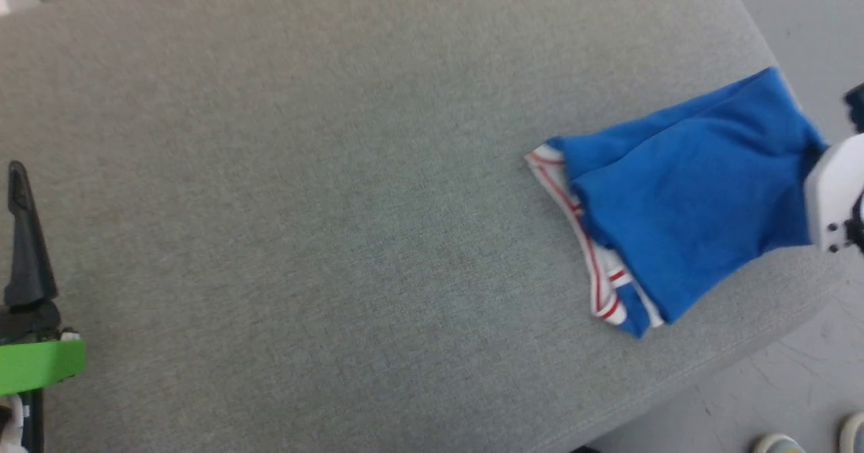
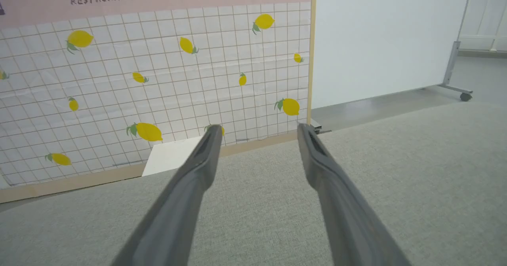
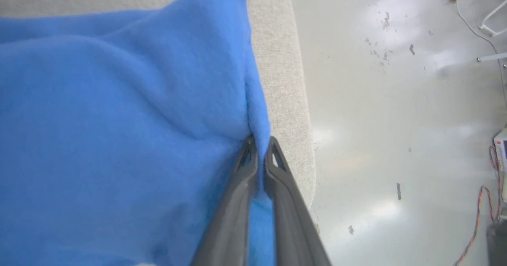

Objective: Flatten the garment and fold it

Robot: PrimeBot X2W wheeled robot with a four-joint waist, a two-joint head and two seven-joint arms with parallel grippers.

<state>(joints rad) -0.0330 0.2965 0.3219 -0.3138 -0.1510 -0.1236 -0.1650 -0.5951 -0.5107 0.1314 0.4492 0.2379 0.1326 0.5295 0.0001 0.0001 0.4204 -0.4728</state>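
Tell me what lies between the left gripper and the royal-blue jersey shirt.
The stretch is bare: the head view shows plain grey fabric surface between the left gripper and the royal-blue jersey shirt.

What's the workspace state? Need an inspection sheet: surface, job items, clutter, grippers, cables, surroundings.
Surface: grey fabric pad, rounded edges.
Job's things: shirt, blue, bunched near the pad's right edge, red-and-white trim showing on its left side; not flat.
Clutter: nothing seen.
Grippers: left gripper open, above bare pad; right gripper shut on a fold of the shirt at the pad's edge.
Cables: white cable and orange wire on the floor.
Surroundings: lemon-print panel, white wheeled screen, grey floor, shoe tips.
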